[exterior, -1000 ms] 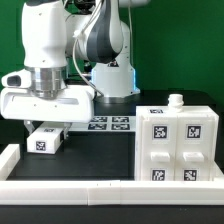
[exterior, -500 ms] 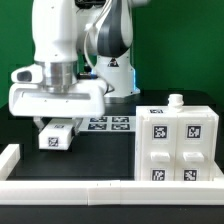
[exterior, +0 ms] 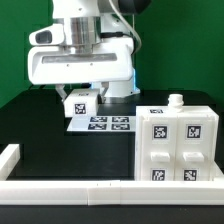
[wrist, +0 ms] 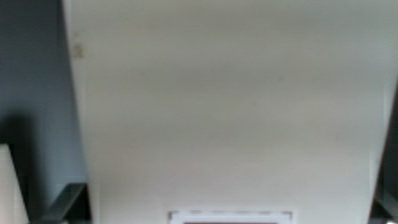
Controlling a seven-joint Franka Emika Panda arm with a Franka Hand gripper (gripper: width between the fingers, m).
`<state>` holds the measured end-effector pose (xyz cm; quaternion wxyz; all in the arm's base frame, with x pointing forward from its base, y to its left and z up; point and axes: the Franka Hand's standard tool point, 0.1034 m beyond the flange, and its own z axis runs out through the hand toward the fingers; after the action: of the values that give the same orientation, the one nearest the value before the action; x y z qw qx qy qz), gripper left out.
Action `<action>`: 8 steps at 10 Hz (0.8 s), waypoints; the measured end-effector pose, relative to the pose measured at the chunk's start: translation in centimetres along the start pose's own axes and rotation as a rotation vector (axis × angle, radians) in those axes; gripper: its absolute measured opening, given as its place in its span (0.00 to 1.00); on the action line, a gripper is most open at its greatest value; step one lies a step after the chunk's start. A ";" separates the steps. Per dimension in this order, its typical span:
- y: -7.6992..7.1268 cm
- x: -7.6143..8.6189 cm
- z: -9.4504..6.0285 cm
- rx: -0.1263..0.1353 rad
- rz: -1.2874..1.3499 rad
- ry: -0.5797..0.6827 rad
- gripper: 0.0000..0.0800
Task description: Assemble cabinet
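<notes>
Change: drawer block (exterior: 78,106) was low over the surface (exterior: 40,135) at the exterior view's left a second ago; it now hangs higher and further toward the exterior view's right, above the far edge of the marker board (exterior: 100,123).
Hand: the hand (exterior: 79,98) is clenched around the drawer block, one finger on each side, carrying it clear of the surface.
Wrist view: a pale flat face fills nearly the whole picture, most likely the held block; the dark finger tips show at the bottom corners.
Cabinet: the cabinet (exterior: 180,145) stands upright on the surface at the exterior view's right, tags on its front and top, well apart from the block.
Meaning: pick-up looks done and the carry toward the cabinet is under way; fitting the block in is not yet done.
Surface: black and matte, with a low white border rail (exterior: 100,190) along the near edge and round the exterior view's left corner.
Room: green backdrop (exterior: 190,50) behind the arm; nothing else stands near the path between block and cabinet.
</notes>
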<state>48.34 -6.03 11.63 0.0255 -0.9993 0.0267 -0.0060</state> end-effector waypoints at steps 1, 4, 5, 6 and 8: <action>-1.7 1.6 -1.5 0.002 0.006 -0.004 0.68; -4.0 3.5 -2.4 -0.022 -0.011 -0.001 0.68; -3.9 3.5 -2.4 -0.022 -0.010 -0.002 0.68; -4.0 3.5 -2.3 -0.022 -0.010 -0.002 0.68; -4.1 3.5 -2.3 -0.022 -0.012 -0.002 0.68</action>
<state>52.03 -2.29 14.20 0.0145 -0.9997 0.0206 -0.0046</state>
